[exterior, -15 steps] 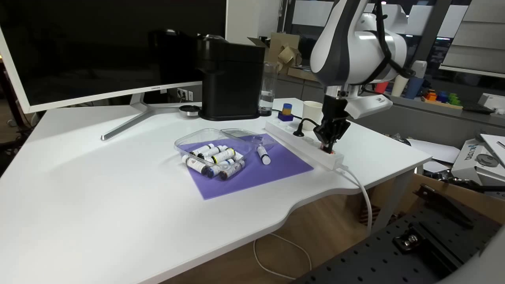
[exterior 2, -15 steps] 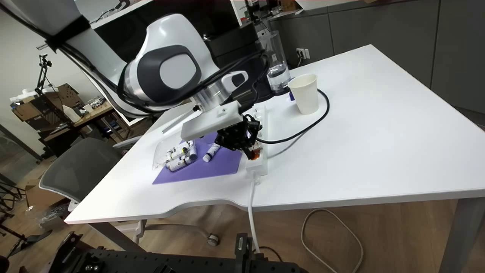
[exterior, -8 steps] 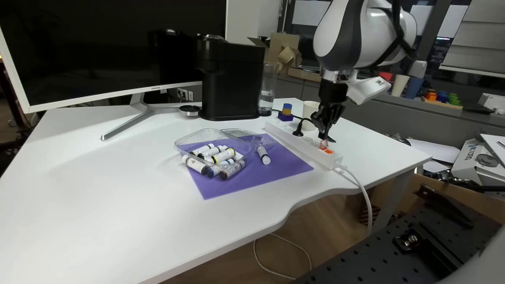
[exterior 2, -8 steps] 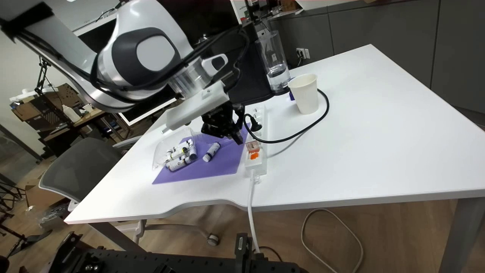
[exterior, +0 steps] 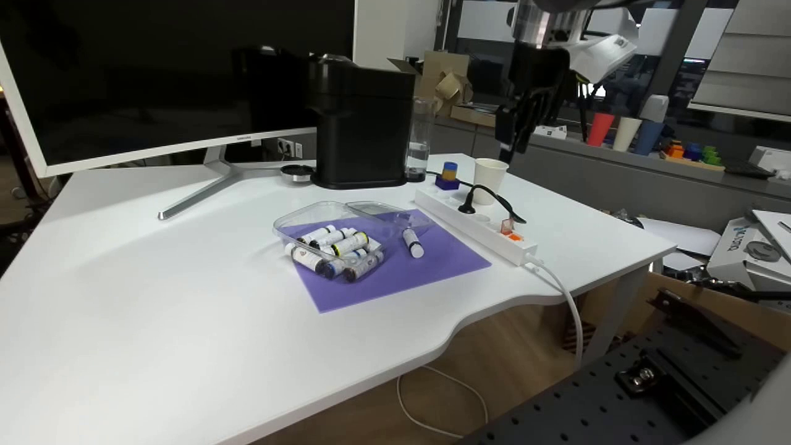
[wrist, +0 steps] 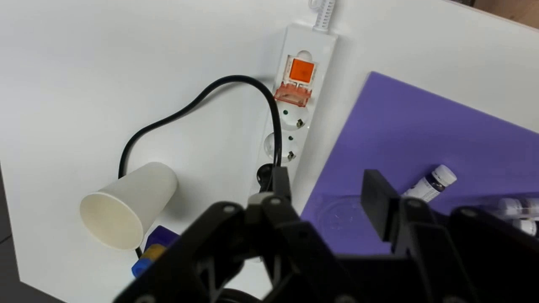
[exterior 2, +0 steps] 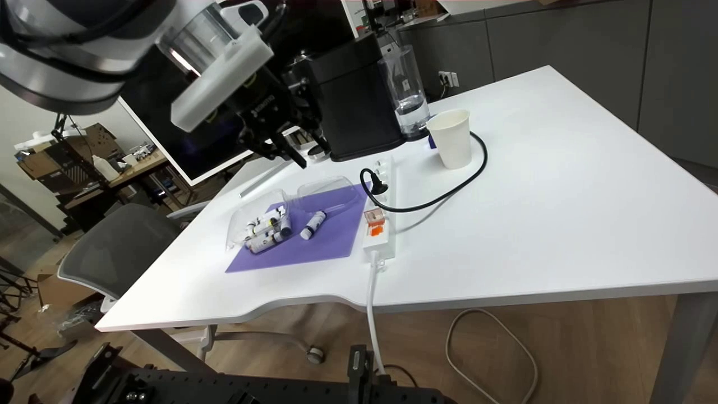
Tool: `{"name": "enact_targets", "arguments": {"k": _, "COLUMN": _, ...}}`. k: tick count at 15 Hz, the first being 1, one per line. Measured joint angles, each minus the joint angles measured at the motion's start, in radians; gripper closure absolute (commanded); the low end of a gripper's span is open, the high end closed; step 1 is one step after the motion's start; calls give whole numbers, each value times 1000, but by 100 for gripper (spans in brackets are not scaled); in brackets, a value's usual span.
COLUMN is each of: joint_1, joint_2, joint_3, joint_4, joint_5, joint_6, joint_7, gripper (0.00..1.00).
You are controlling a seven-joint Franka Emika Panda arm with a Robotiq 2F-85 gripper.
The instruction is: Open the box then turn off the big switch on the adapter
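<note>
A white adapter, long and narrow, lies flat on a white desk. At one end of the adapter, where a thick white cable leaves it, is a square orange switch (whether on or off cannot be told), and hinged beside the switch a see-through reddish cover stands raised. Farther along, a black plug sits in the adapter, its black cord looping out to one side. On that side of the adapter stand a paper cup and, near the adapter's far end, a small stack of coloured blocks.

On the opposite side, just beside the adapter, is a flat purple mat. The box, a clear plastic tub, rests partly on that mat, well apart from the adapter, its lid folded open toward the adapter. White-labelled vials lie heaped in the box; one loose vial lies next to the lid, between box and adapter.

The claw hangs in the air, higher than the adapter and apart from it, its fingers set wide with a gap between; in the wrist view, one finger crosses in front of the adapter. Beyond the adapter's far end stand a tall black machine, a clear cylinder with liquid in the bottom, and a large monitor.
</note>
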Motion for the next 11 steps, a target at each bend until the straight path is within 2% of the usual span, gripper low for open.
{"name": "enact_targets", "arguments": {"k": 3, "joint_1": 3, "joint_2": -122, "joint_3": 34, "joint_4": -8, "joint_5": 1, "joint_6": -123, "joint_7": -10, "gripper": 0}}
{"name": "enact_targets", "arguments": {"k": 11, "joint_1": 56, "joint_2": -390, "joint_3": 89, "joint_4": -13, "joint_5": 44, "joint_6": -412, "joint_7": -40, "gripper": 0}}
